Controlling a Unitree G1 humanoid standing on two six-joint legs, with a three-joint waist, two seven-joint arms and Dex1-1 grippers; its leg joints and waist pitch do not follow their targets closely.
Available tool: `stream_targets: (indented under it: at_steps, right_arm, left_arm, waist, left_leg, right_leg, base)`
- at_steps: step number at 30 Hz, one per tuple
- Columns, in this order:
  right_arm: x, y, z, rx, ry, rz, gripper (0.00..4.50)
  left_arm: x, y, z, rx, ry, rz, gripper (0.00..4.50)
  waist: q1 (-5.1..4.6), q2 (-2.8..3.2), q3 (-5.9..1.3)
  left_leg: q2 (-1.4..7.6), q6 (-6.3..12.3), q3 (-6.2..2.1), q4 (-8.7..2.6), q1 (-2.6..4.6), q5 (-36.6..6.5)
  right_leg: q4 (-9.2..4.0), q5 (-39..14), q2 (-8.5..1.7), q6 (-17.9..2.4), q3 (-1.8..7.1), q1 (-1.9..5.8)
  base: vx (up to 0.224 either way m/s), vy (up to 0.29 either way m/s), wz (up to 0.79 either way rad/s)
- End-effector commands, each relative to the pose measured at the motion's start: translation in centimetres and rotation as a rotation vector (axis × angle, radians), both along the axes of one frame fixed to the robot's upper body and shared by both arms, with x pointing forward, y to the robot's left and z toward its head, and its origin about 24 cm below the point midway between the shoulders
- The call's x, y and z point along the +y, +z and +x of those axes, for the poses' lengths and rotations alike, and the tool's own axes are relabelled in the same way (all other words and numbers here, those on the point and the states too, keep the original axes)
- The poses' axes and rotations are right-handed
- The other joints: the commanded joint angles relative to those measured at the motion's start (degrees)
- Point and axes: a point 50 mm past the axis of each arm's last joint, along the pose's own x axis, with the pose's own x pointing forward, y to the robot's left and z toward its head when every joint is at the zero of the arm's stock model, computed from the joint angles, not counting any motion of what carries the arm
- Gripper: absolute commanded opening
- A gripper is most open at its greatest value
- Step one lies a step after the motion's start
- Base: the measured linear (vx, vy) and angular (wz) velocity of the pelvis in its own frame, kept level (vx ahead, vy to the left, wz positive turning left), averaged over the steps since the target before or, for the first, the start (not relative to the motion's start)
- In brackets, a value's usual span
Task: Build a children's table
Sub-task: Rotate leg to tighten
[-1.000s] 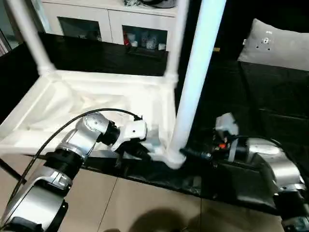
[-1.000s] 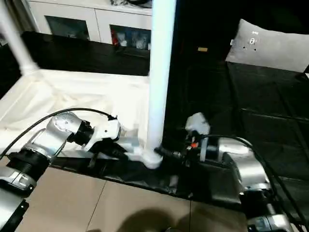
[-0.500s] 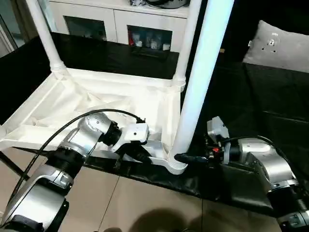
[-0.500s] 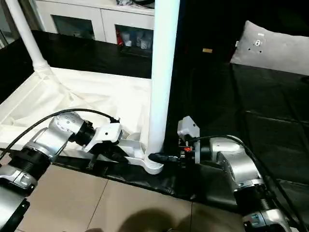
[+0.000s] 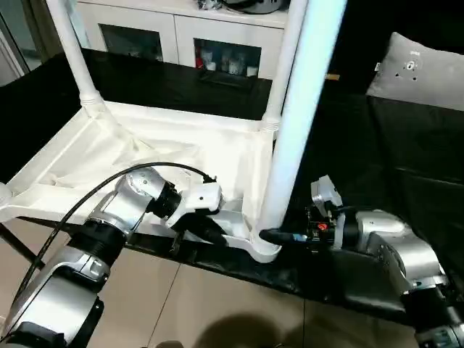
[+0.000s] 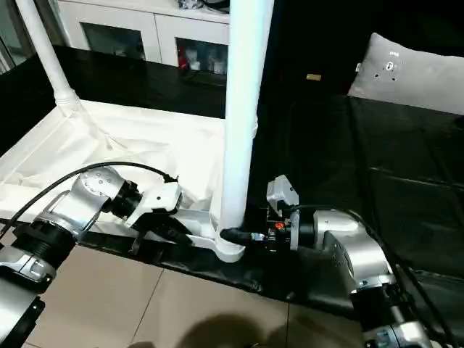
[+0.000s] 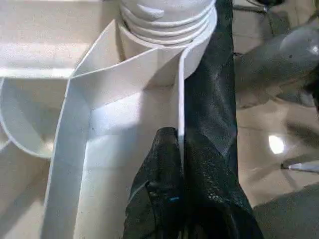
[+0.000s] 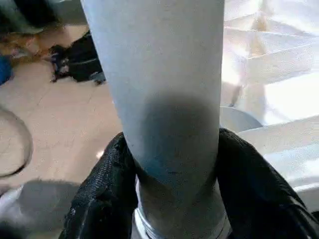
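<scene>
The white table top (image 5: 145, 156) lies underside up on a black-covered surface. Two white legs (image 5: 69, 51) (image 5: 284, 58) stand in its far corner sockets. A third leg (image 5: 293, 130) stands in the near right socket (image 5: 264, 250). My right gripper (image 8: 172, 139) is shut on this leg just above the socket, a black finger (image 8: 107, 184) pressed against each side. It reaches in from the right (image 5: 274, 235). My left gripper (image 7: 179, 144) is shut on a thin upright wall of the table top's near edge, beside the same corner (image 5: 217, 233).
A white cabinet (image 5: 181, 36) with glass doors stands behind the work. A grey-white pillow (image 5: 428, 69) lies at the back right on the black cover (image 5: 406, 167). Beige floor tiles (image 5: 217, 312) run along the near edge, below the table top's overhanging corner.
My right gripper's fingers have closed in around the base of the near right leg. The left gripper keeps its hold. The camera has shifted a little.
</scene>
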Motion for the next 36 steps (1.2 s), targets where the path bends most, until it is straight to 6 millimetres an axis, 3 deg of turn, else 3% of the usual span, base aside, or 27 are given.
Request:
stream_targets:
  at_steps: [1, 3, 4, 5, 8, 13, 14, 19, 27, 28, 34, 36]
  right_arm:
    - [1.3, -0.5, 0.6, 0.019, -0.131, -0.009, 1.94]
    - [2.1, -1.1, 1.5, 0.022, -0.296, -0.054, 1.94]
    - [2.5, -1.4, 1.9, 0.027, -0.378, -0.065, 1.93]
    - [2.9, -1.5, 2.5, 0.046, -0.483, -0.058, 1.93]
    - [3.5, -1.8, 3.2, 0.069, -0.629, -0.067, 1.93]
    - [5.1, -1.9, 3.8, 0.065, -0.734, -0.076, 1.93]
    - [5.4, -1.8, 3.9, 0.053, -0.758, -0.070, 2.49]
    - [5.2, -1.6, 3.9, 0.042, -0.815, -0.038, 2.90]
    - [3.6, -0.9, 3.3, -0.018, -0.772, -0.003, 3.57]
    - [2.9, -0.8, 3.0, -0.031, -0.744, -0.002, 3.80]
    - [0.8, -0.6, 2.3, -0.050, -0.622, -0.042, 4.30]
    - [-0.2, -0.2, 2.1, -0.075, -0.528, -0.056, 4.45]
  left_arm:
    - [-2.8, 1.2, 0.4, -0.031, 0.024, -0.102, 0.00]
    - [-3.8, 1.3, 0.9, -0.022, 0.144, -0.145, 0.00]
    - [-4.4, 1.3, 1.2, -0.027, 0.196, -0.161, 0.00]
    - [-5.2, 1.4, 1.6, -0.042, 0.266, -0.182, 0.00]
    - [-6.5, 1.6, 1.9, -0.052, 0.351, -0.218, 0.00]
    - [-9.1, 2.1, 2.6, -0.110, 0.497, -0.281, 0.00]
    - [-9.5, 2.2, 2.7, -0.123, 0.510, -0.285, 0.00]
    - [-9.1, 2.2, 2.8, -0.155, 0.519, -0.260, 0.00]
    - [-6.3, 1.6, 2.8, -0.165, 0.497, -0.207, 0.00]
    - [-5.5, 1.4, 2.8, -0.163, 0.483, -0.194, 0.00]
    - [-3.6, 1.1, 2.4, -0.152, 0.365, -0.151, 0.00]
    - [-3.0, 1.1, 2.0, -0.139, 0.281, -0.139, 0.00]
  waist:
    - [-0.45, -0.20, -3.91]
    - [-0.95, -0.32, -3.89]
    - [-1.34, 0.30, -3.81]
    - [-2.13, -0.20, -3.89]
    - [-3.24, -0.38, -4.00]
    - [-3.28, -0.17, -4.37]
    - [-3.21, 0.07, -4.36]
    - [-3.15, 0.21, -4.43]
    - [-3.10, 0.31, -4.19]
    - [-3.09, 0.07, -4.18]
    - [-3.00, 0.13, -4.18]
    - [-2.89, -0.12, -4.15]
  left_leg:
    - [0.09, 1.53, 1.02, -4.00, -0.62, -8.6]
    - [-0.06, 0.35, 0.89, -4.13, -0.68, -8.9]
    - [-0.22, -0.43, 0.69, -4.21, -0.86, -9.1]
    - [-0.38, -0.48, 0.80, -4.06, -0.91, -9.5]
    - [-0.77, -0.05, 0.81, -3.85, -1.13, -8.9]
    - [-0.66, 2.28, 0.99, -3.60, -0.96, -6.5]
    - [-0.50, 2.35, 0.99, -3.69, -0.97, -5.9]
    - [-0.37, 2.99, 0.89, -3.80, -0.97, -5.4]
    - [-0.35, 3.16, 0.86, -3.93, -0.99, -7.4]
    - [-0.31, 3.32, 0.92, -3.91, -0.99, -7.5]
    - [-0.17, 3.63, 0.86, -3.91, -1.01, -7.6]
    - [-0.09, 3.90, 0.86, -3.90, -0.98, -8.0]
  right_leg:
    - [-4.81, -21.3, -3.26, -8.6, 1.86, 3.69]
    - [-4.97, -23.6, -3.19, -7.4, 1.77, 3.66]
    - [-5.03, -25.2, -3.21, -6.6, 1.63, 3.79]
    - [-5.29, -25.5, -3.05, -6.1, 1.65, 3.71]
    - [-5.44, -25.0, -2.81, -6.0, 1.62, 3.82]
    - [-5.03, -17.3, -2.62, -9.0, 1.91, 3.92]
    - [-4.79, -14.9, -2.60, -9.6, 1.98, 3.87]
    - [-4.34, -9.8, -2.67, -11.3, 1.98, 4.20]
    - [-4.74, -13.0, -2.86, -10.6, 1.99, 4.32]
    - [-4.77, -13.2, -2.87, -10.4, 2.07, 4.28]
    - [-4.70, -13.5, -2.96, -10.7, 2.00, 4.27]
    - [-4.72, -14.0, -2.96, -10.8, 2.01, 4.33]
  base:
    - [0.000, 0.000, 0.00]
    - [0.000, 0.000, 0.00]
    - [0.000, 0.000, 0.00]
    - [0.000, 0.000, 0.00]
    - [0.000, 0.000, 0.00]
    - [0.000, 0.000, 0.00]
    - [0.000, 0.000, 0.00]
    - [0.000, 0.000, 0.00]
    - [0.000, 0.000, 0.00]
    - [0.000, 0.000, 0.00]
    - [0.000, 0.000, 0.00]
    - [0.000, 0.000, 0.00]
